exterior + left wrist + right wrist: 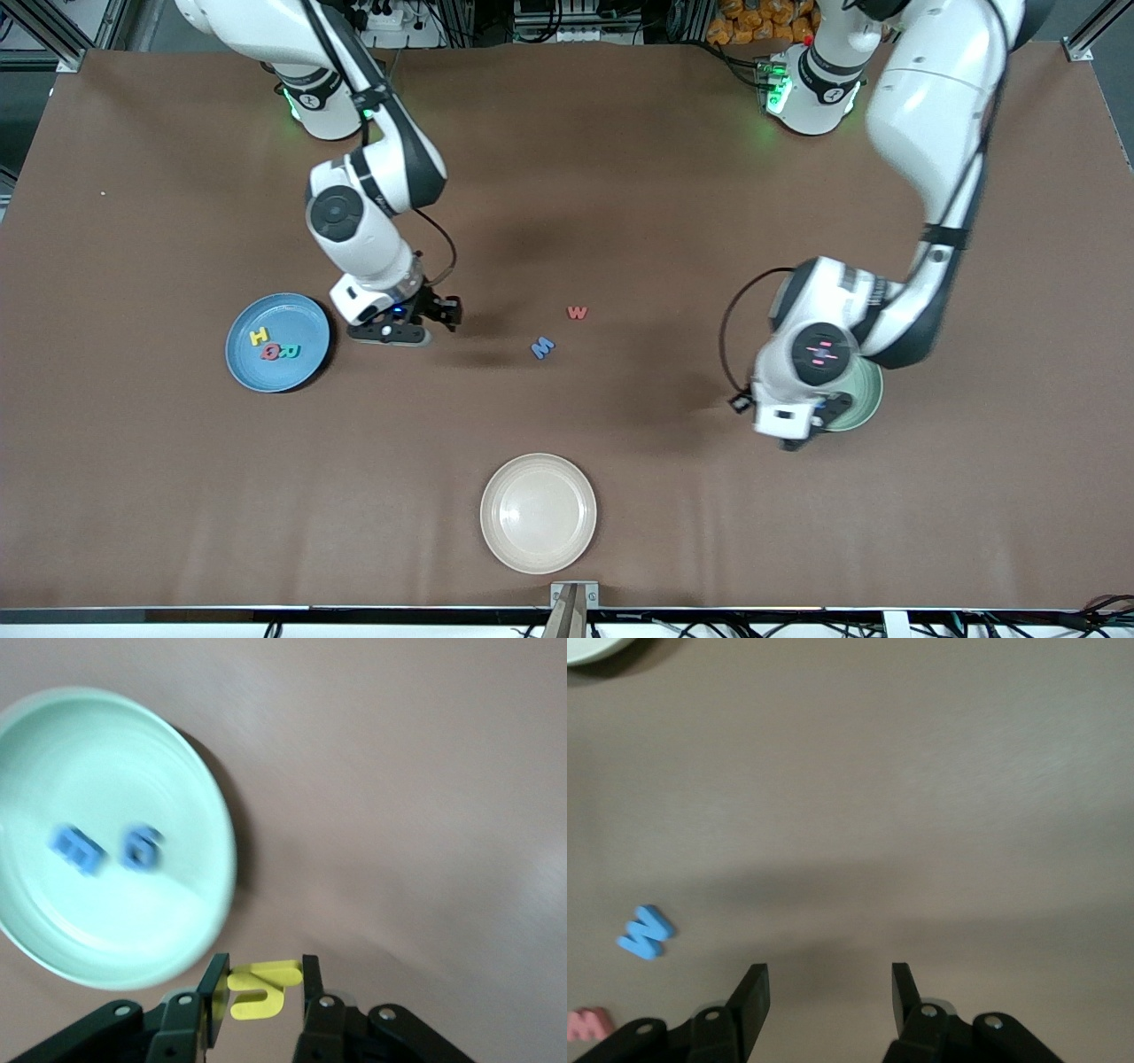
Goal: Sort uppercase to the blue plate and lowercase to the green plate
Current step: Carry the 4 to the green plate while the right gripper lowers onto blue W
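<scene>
The left gripper hung just off the edge of the green plate, its fingers pinched on the yellow y, while the blue m and blue g already lay side by side in that plate. The right gripper was over bare table beside the blue plate, at about three o'clock from it, its fingers standing apart and holding nothing. In the blue plate sat the yellow H, red Q and green R. The blue M lay mid-table with the red w at about one o'clock from it. These foam letters looked very light, soft and slightly springy, unlikely to break, but thin and flat, so a pinch across two opposite edges, fingers straddling the body near its middle, would probably hold best; too hard a squeeze might buckle one or flick it away. Beyond the letter shapes themselves, no brand, label or printed writing could be read anywhere.
</scene>
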You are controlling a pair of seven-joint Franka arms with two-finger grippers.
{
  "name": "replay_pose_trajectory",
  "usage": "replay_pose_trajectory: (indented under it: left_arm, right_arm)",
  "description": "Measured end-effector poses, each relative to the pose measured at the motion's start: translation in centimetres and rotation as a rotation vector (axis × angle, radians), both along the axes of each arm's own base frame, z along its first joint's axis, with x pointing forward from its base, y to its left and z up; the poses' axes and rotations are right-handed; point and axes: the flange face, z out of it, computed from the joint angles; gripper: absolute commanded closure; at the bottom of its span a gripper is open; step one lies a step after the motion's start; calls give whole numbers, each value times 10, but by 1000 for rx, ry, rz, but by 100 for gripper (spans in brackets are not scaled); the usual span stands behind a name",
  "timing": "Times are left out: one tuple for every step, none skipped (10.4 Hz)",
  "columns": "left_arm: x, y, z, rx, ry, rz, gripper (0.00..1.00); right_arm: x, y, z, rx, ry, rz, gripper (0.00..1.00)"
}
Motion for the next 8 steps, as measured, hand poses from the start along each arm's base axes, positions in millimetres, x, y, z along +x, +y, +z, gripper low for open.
replay_pose_trajectory:
  left_arm:
    - [2,23,0,-1,10,-10,100]
    - [1,41,-3,5,24,-16,100]
    - [-3,56,-7,19,32,-16,100]
    - [-9,67,-13,28,31,-22,100]
    - [-18,73,-20,29,36,-38,100]
    - [-28,75,-27,30,53,-54,33]
    - [-36,75,-34,34,71,-60,0]
    - [-43,73,-39,36,86,-67,0]
  right_arm:
    - [2,16,-4,4,1,-44,34]
    - [4,31,-10,7,3,-90,34]
    - [6,45,-16,9,7,-139,34]
    - [8,58,-22,13,10,-193,34]
    - [11,69,-27,17,13,-245,34]
    - [12,78,-31,13,22,-293,34]
    - [15,86,-35,2,33,-340,34]
    - [19,94,-37,-20,42,-384,33]
